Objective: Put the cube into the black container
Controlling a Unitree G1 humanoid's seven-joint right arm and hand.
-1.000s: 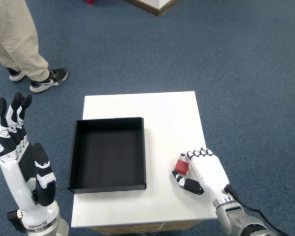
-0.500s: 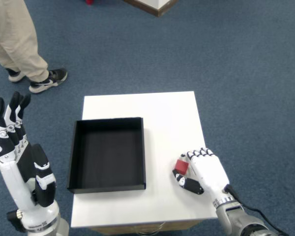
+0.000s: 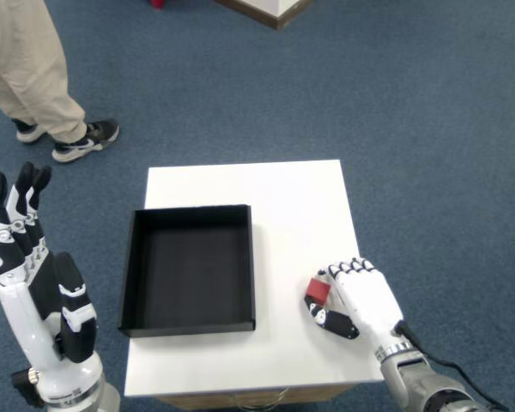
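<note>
White right hand curled around small red cube, seen against white worktop, right of empty black rectangular container.

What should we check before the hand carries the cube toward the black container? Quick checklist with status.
1. Grasp: right hand has its fingers curled over the red cube, thumb below it. Ok, though firmness of grip cannot be told.
2. Cube lifted off the white table: cannot tell from this overhead view.
3. Black container empty and open-topped: ok.
4. Path from the cube leftward to the container: bare tabletop, only the container's right wall to clear. Ok.
5. Left hand raised off the table's left side, clear of the container: ok.
6. Person's legs on the carpet beyond the table: away from the work area, ok.
</note>
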